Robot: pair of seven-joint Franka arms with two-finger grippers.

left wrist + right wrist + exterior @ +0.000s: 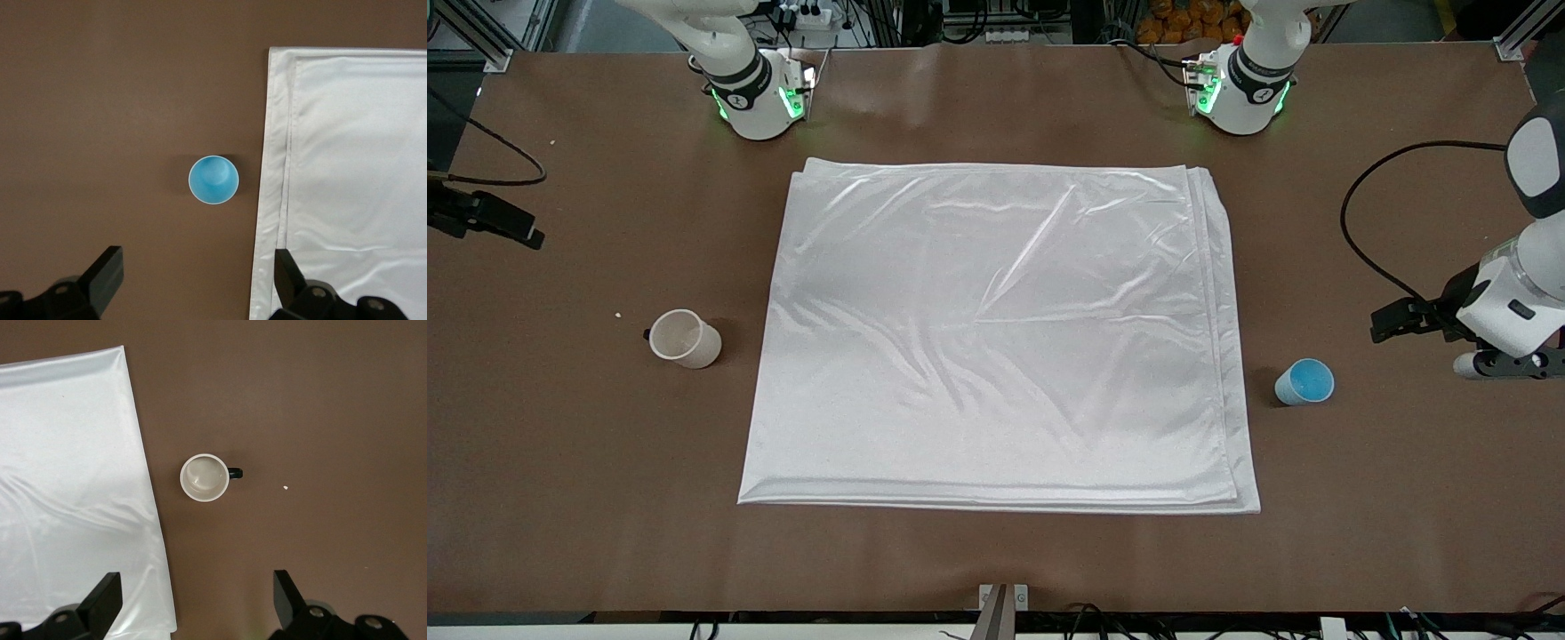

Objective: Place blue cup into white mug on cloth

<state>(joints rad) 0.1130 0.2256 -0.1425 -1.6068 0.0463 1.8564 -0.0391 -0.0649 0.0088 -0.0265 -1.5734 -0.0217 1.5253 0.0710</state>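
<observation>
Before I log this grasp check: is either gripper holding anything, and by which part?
Nothing is held. Left gripper hangs open over the table above the blue cup; right gripper open above the mug.

Bright even overhead light, glare on cloth [996,338], soft shadows

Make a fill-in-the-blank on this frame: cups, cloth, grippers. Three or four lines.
1. The small light-blue handleless cup stands on the brown ____, not on the shiny white folded cloth.
2. The cream-white mug with a dark handle lies toward the ____ arm's end.
3. Both mug and cup stand ____.
4. The left gripper hangs over the table with fingers ____.

Missing: table; right; upright; open
</observation>
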